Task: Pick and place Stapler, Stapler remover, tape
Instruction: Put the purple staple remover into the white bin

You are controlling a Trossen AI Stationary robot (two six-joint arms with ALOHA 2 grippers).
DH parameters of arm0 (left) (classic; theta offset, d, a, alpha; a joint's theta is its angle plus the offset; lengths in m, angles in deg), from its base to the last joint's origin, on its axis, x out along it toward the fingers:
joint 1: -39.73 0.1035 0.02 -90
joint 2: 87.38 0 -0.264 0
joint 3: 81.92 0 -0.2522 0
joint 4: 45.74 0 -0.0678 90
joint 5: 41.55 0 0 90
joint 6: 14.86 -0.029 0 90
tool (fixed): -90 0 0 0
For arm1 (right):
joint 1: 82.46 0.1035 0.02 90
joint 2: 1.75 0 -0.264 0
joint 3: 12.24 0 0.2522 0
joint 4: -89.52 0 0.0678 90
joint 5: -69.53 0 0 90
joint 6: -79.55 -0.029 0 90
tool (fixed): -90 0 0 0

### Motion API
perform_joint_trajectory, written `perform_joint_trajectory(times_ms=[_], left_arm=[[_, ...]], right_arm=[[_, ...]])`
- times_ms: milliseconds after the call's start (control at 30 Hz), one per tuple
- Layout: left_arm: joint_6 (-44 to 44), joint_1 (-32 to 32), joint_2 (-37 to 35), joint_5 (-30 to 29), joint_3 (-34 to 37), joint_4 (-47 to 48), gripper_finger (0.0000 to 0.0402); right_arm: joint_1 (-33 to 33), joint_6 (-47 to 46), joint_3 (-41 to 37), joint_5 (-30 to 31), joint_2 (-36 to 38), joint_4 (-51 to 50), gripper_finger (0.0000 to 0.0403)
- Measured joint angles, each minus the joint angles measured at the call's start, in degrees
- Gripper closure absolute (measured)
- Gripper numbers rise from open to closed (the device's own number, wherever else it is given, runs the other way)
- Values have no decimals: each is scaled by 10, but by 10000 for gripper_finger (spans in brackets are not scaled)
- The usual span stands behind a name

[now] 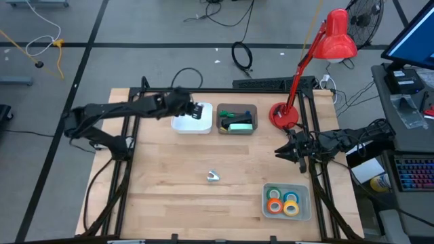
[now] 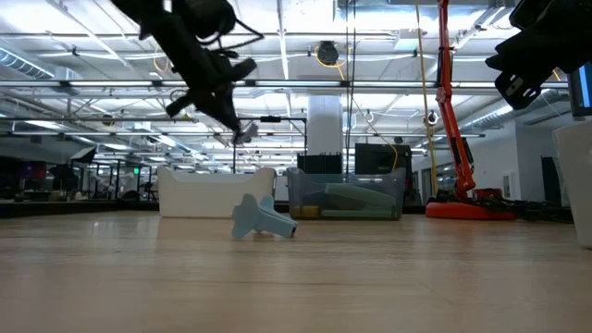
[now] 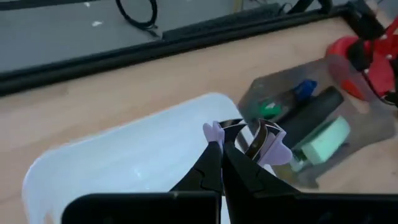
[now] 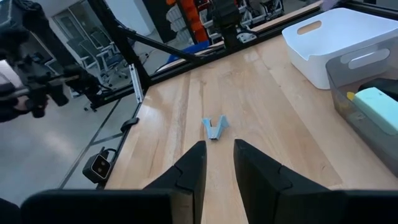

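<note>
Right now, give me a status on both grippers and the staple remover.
Left gripper shut on a staple remover, over the white bin. Right gripper empty, jaws apart, at the table's right edge. Second staple remover lies mid-table. Nothing in the way.

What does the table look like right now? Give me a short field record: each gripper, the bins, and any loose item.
left gripper: shut on a staple remover, above the white bin
right gripper: empty, jaws slightly apart, at the table's right edge beside the red lamp
white bin: no contents visible
grey bin: holds a green stapler and dark items
clear tray: holds the tape rolls
loose item: a second staple remover, lying mid-table
</note>
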Motion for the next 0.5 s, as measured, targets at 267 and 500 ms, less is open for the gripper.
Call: perform_joint_trajectory(times_ms=[267, 500], left_arm=[[-82, 59, 110, 93, -60, 56, 401], [-94, 84, 197, 136, -108, 70, 401]], right_arm=[[0, -8, 0, 13, 0, 0, 330], [0, -12, 0, 15, 0, 0, 330]])
